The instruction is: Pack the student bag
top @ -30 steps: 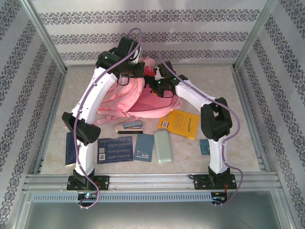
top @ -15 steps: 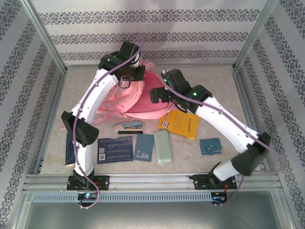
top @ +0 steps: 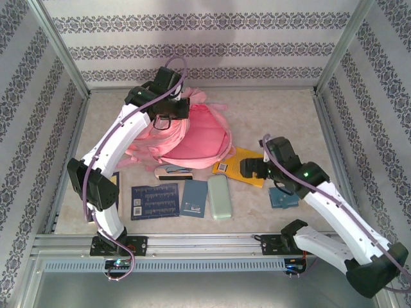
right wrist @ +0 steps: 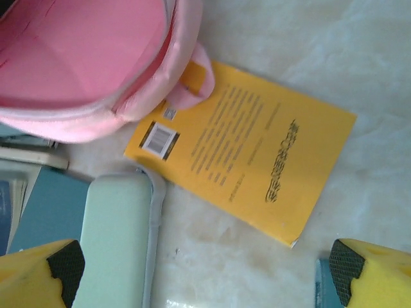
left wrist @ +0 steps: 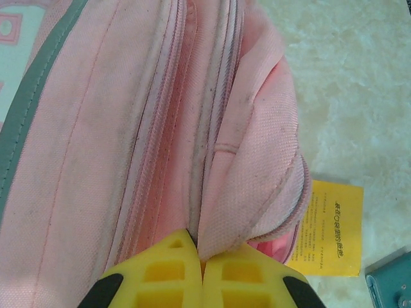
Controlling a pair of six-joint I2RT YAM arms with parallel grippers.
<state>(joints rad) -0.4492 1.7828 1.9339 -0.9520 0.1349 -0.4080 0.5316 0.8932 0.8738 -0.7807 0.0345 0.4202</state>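
The left claw [left wrist: 202, 264] is pinched shut on the rim of the student bag [top: 192, 138], slightly left of centre on the table [top: 282, 109]. Its mouth gapes toward the nearer right claw [right wrist: 205, 266], wide open and empty above the yellow booklet [right wrist: 250, 151]

Pink student bag [top: 192, 141] mid-table; left claw [top: 171, 119] at its top, right claw [top: 249, 169] over yellow booklet [top: 232, 160].

student bag [top: 198, 138]: pink throughout, I see grey-green trim
booklet [right wrist: 247, 151] at its 4 o'clock: yellow, black print
pencil case [right wrist: 115, 237]: pale mint
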